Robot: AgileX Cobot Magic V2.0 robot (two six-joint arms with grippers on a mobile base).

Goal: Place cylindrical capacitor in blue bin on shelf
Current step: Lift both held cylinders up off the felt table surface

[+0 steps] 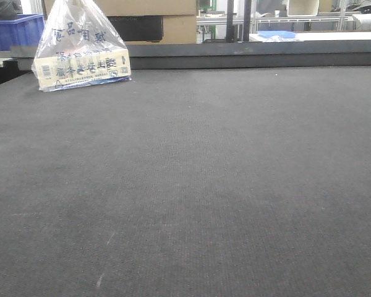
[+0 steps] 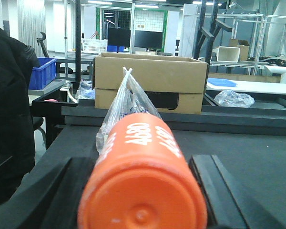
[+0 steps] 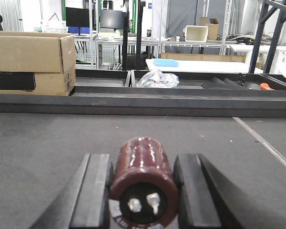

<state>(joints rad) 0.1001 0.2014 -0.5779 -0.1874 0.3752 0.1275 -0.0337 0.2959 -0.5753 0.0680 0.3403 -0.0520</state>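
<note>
The cylindrical capacitor (image 3: 143, 176) is lying lengthwise in the right gripper (image 3: 143, 157), its dark maroon glossy sleeve pointing away from the wrist camera and its end face, with two metal terminals, facing the lens. The black fingers (image 3: 93, 191) are pressing against both sides of the body, so the jaws are standing clamped on it. The part is hanging just above the dark felt table (image 1: 204, 185).

The left gripper (image 2: 138, 160) is likewise clamping an orange cylinder (image 2: 143, 191), which is showing "4680" printed in white along its side and a dimpled end cap towards the lens.

Neither arm is appearing in the front view. On the table's far left a knotted plastic bag (image 1: 80, 49) with blue lettering is standing upright. Behind the table's raised rear edge a cardboard box (image 2: 150, 81) is sitting, and a blue crate (image 1: 12, 31) is showing at the far left, well apart from both grippers. What the crate is resting on is a grey benchtop
</note>
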